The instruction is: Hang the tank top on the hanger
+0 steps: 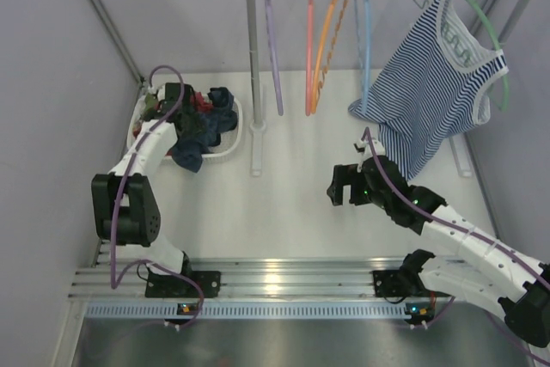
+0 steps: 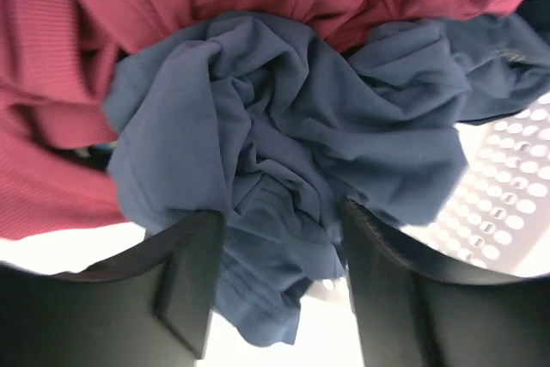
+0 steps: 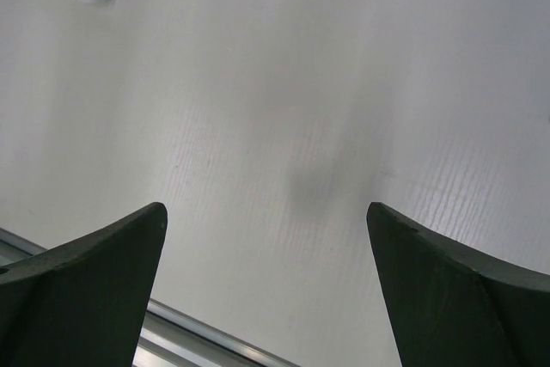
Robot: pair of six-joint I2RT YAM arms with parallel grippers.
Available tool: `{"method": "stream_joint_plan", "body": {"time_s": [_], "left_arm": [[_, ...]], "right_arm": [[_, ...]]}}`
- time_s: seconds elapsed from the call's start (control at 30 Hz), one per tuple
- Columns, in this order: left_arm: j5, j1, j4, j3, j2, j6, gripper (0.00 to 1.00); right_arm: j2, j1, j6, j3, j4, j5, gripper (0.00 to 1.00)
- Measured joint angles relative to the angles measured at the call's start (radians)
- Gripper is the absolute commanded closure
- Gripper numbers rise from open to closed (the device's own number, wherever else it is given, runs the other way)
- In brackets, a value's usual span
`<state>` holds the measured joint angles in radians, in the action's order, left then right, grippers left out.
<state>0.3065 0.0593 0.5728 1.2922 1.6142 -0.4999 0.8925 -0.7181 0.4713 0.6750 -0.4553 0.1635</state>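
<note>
Tank top (image 2: pixel 284 143) crumpled, no clear axis, between left end effector (image 2: pixel 275 281) fingers

left arm (image 1: pixel 142 156) stretched forward, fingers (image 2: pixel 193 277) parted, right arm (image 1: pixel 447 221) low, fingers (image 3: pixel 94 285) spread

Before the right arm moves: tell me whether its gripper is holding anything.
No, the right gripper is open over the bare table, nothing between its fingers.

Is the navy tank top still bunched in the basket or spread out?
Bunched. The tank top lies crumpled in folds in the white basket, against the red garment, with the left gripper open around a fold.
</note>
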Motion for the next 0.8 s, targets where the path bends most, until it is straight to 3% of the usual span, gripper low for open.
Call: {"method": "stream_joint_plan", "body": {"time_s": [0.1, 0.23, 0.27, 0.3, 0.5, 0.8], "left_arm": [[-0.003, 0.0, -0.007, 0.0, 0.036, -0.001, 0.53], [-0.014, 0.0, -0.016, 0.0, 0.058, -0.002, 0.85], [-0.023, 0.0, -0.017, 0.0, 0.058, 0.002, 0.97], [-0.029, 0.0, -0.016, 0.004, 0.057, -0.001, 1.0], [-0.091, 0.0, 0.034, 0.078, 0.03, 0.026, 1.0], [-0.214, 0.0, 0.121, 0.248, -0.182, 0.054, 1.0]], "right_arm": [[0.0, 0.0, 0.0, 0.0, 0.001, -0.004, 0.0], [0.0, 0.0, 0.0, 0.0, 0.003, -0.008, 0.0], [0.0, 0.0, 0.0, 0.0, 0.003, -0.008, 0.0], [0.0, 0.0, 0.0, 0.0, 0.003, -0.008, 0.0], [0.0, 0.0, 0.0, 0.0, 0.003, -0.008, 0.0], [0.001, 0.0, -0.014, 0.061, -0.002, -0.003, 0.0]]}}
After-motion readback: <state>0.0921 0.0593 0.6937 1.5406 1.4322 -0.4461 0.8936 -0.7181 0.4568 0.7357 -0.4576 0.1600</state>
